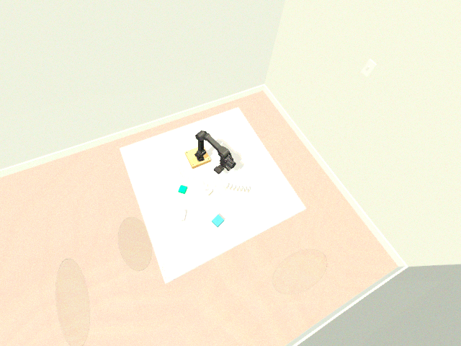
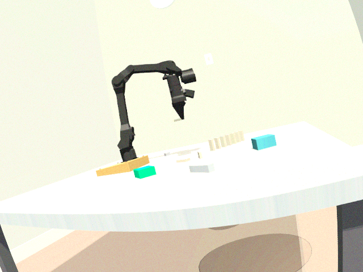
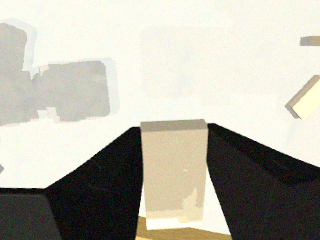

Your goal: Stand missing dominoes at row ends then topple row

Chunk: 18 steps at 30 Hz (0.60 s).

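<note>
My gripper (image 2: 182, 118) (image 3: 172, 135) is shut on a beige domino (image 2: 177, 119) (image 3: 175, 170), held well above the table and seen broad face on between the fingers in the wrist view. In the top view the arm hides the fingertips. A row of several pale dominoes (image 2: 223, 141) stands upright, evenly spaced, to the right of the gripper in the exterior view. A loose domino (image 2: 183, 160) lies flat below the gripper. Another loose domino (image 2: 200, 154) is beside it, nearer the row; its exact pose is unclear. The wrist view shows a tilted-looking domino (image 3: 307, 100) at the right edge.
A green block (image 1: 182, 189) (image 2: 144, 171) is near the wooden arm base (image 1: 193, 161) (image 2: 117, 169). A whitish block (image 2: 201, 168) is in front of the loose dominoes. A blue block (image 1: 217, 220) (image 2: 264, 142) stands right of the row in the exterior view.
</note>
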### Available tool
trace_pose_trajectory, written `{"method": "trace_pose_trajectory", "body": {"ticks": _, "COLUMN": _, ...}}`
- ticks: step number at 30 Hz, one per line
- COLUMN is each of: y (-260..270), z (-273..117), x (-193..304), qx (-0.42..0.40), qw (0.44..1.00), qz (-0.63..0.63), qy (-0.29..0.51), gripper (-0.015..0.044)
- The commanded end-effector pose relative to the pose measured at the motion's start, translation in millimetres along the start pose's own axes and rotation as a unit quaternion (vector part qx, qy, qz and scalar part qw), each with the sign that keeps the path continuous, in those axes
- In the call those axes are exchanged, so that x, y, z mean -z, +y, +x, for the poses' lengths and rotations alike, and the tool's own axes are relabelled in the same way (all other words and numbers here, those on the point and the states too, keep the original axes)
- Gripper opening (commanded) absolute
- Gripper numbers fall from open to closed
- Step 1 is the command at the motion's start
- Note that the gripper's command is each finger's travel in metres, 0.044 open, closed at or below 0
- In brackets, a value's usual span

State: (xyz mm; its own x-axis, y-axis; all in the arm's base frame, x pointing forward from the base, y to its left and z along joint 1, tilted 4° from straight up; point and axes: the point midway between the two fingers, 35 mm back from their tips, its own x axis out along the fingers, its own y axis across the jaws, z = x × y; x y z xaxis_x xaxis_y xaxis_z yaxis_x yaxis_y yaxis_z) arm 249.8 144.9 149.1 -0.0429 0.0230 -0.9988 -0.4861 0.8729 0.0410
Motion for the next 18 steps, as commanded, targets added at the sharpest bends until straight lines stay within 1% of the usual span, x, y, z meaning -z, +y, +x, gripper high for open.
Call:
{"method": "trace_pose_trajectory", "body": {"ticks": 1, "y": 39.5, "z": 1.1, "x": -10.7, "qx": -0.001, "qw": 0.992, "qz": 0.128, "qy": 0.006, "gripper": 0.0107}}
{"method": "trace_pose_trajectory", "body": {"ticks": 4, "y": 70.5, "z": 1.3, "x": -15.4, "qx": -0.002, "qw": 0.973, "qz": 0.229, "qy": 0.006, "gripper": 0.0107}}
{"method": "trace_pose_trajectory", "body": {"ticks": 6, "y": 84.6, "z": 1.6, "x": -16.5, "qx": -0.002, "qw": 0.962, "qz": 0.273, "qy": 0.007, "gripper": 0.0107}}
{"method": "trace_pose_trajectory", "body": {"ticks": 18, "y": 86.3, "z": 1.6, "x": -16.5, "qx": -0.002, "qw": 0.960, "qz": 0.279, "qy": 0.007, "gripper": 0.0107}}
